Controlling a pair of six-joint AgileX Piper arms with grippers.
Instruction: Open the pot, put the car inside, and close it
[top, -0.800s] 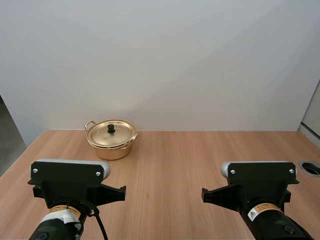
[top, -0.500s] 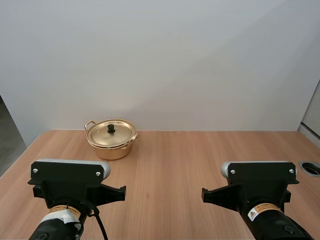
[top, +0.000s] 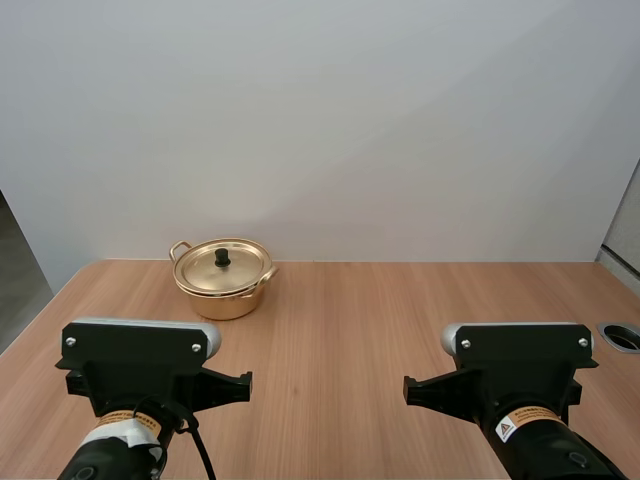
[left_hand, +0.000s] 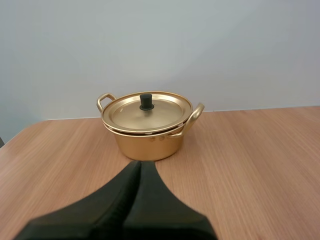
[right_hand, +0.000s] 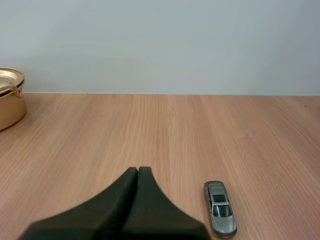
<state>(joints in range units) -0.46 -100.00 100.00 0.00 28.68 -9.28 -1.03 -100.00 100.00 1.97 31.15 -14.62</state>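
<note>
A golden pot (top: 222, 280) with two loop handles stands at the back left of the table, its lid (top: 222, 264) on and topped by a black knob (top: 222, 258). In the left wrist view the pot (left_hand: 148, 127) sits straight ahead of my left gripper (left_hand: 139, 164), whose fingers lie together as one dark wedge, well short of it. My right gripper (right_hand: 137, 170) is shut on nothing too. A small silver toy car (right_hand: 220, 208) lies on the wood just beside its tip. The pot's edge (right_hand: 11, 96) shows far off to the side.
The wooden table (top: 400, 310) ends at a plain white wall. A round cable hole (top: 622, 336) sits at the table's right edge. Both arms' bases (top: 140, 365) stand at the near edge.
</note>
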